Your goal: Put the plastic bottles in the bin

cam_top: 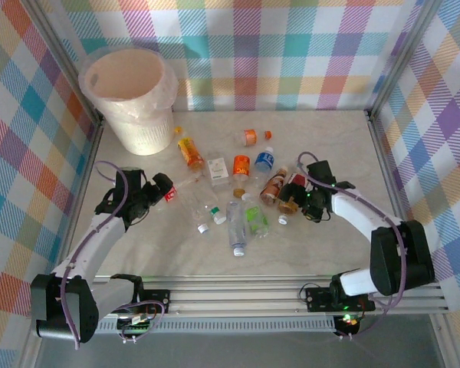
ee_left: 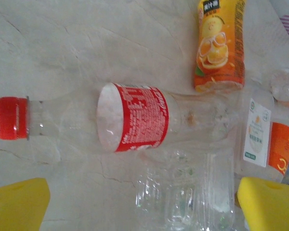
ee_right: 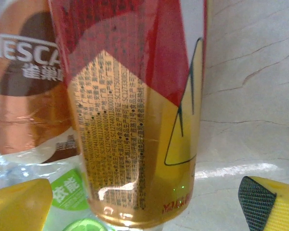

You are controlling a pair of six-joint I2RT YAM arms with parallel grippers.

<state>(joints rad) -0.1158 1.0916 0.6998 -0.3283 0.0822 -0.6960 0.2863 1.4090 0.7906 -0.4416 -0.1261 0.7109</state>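
Note:
The bin (cam_top: 142, 126), a cream-white bucket lined with a plastic bag, stands at the far left. Several plastic bottles (cam_top: 235, 222) lie scattered across the middle of the table. My left gripper (cam_top: 169, 193) hangs open over a clear bottle with a red label and red cap (ee_left: 135, 118); its yellow fingers (ee_left: 19, 204) straddle a clear crushed bottle (ee_left: 192, 192). My right gripper (cam_top: 294, 196) is open around a red-and-gold labelled bottle (ee_right: 135, 120), with its fingers (ee_right: 269, 204) on either side and apart from it. A brown coffee bottle (ee_right: 29, 86) lies beside it.
An orange juice bottle (ee_left: 219, 45) lies beyond the red-label one. A green-label bottle (ee_right: 67, 197) sits to the left of the gold one. Checked walls (cam_top: 31, 138) close in the table on three sides. Bare tabletop (cam_top: 337, 146) lies at the far right.

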